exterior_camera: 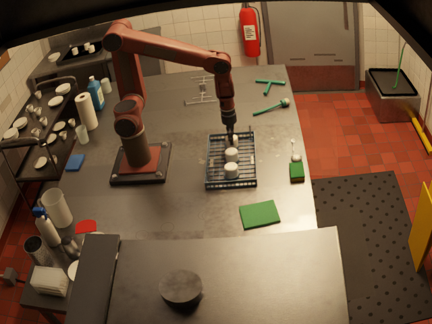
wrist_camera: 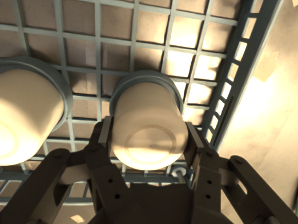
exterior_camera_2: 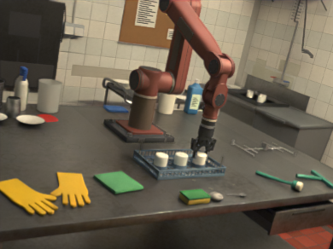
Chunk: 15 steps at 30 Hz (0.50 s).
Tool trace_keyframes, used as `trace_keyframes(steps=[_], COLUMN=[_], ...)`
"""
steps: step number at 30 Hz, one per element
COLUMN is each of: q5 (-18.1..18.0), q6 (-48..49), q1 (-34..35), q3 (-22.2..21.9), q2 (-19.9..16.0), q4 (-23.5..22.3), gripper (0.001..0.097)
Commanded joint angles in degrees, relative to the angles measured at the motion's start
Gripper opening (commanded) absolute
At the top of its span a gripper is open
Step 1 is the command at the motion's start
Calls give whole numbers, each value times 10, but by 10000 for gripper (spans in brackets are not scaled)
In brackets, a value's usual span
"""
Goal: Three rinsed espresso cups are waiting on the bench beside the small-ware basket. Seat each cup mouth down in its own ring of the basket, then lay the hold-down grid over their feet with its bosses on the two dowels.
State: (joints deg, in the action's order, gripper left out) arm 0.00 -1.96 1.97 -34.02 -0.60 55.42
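The third espresso cup [exterior_camera: 233,140] [exterior_camera_2: 199,159] [wrist_camera: 148,130] is partly hidden behind the fingers; it sits mouth down in the far ring of the blue wire basket [exterior_camera: 230,160] [exterior_camera_2: 179,167]. Two more white cups [exterior_camera: 231,154] [exterior_camera: 231,170] stand mouth down in the middle and near rings, in a row with it. The hold-down grid [exterior_camera: 201,90] [exterior_camera_2: 260,148] lies flat on the bench beyond the basket, apart from it. One dowel [wrist_camera: 179,173] shows just under the wrist. My gripper [exterior_camera: 230,136] [exterior_camera_2: 202,150] [wrist_camera: 150,137] reaches straight down and is closed around the third cup.
The robot base [exterior_camera: 139,164] stands left of the basket. A green cloth [exterior_camera: 259,213], a sponge [exterior_camera: 296,171], a spoon [exterior_camera: 295,153] and green-handled tools [exterior_camera: 271,106] lie on the bench around it. Yellow gloves [exterior_camera_2: 42,192] lie near the front edge.
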Motion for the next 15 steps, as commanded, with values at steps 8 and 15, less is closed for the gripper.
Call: trace_keyframes(steps=[8, 15], q5=[0, 0], q6=[0, 0], q1=[0, 0], q3=[1, 1], q2=[1, 1], q4=[0, 0], gripper=[510, 650])
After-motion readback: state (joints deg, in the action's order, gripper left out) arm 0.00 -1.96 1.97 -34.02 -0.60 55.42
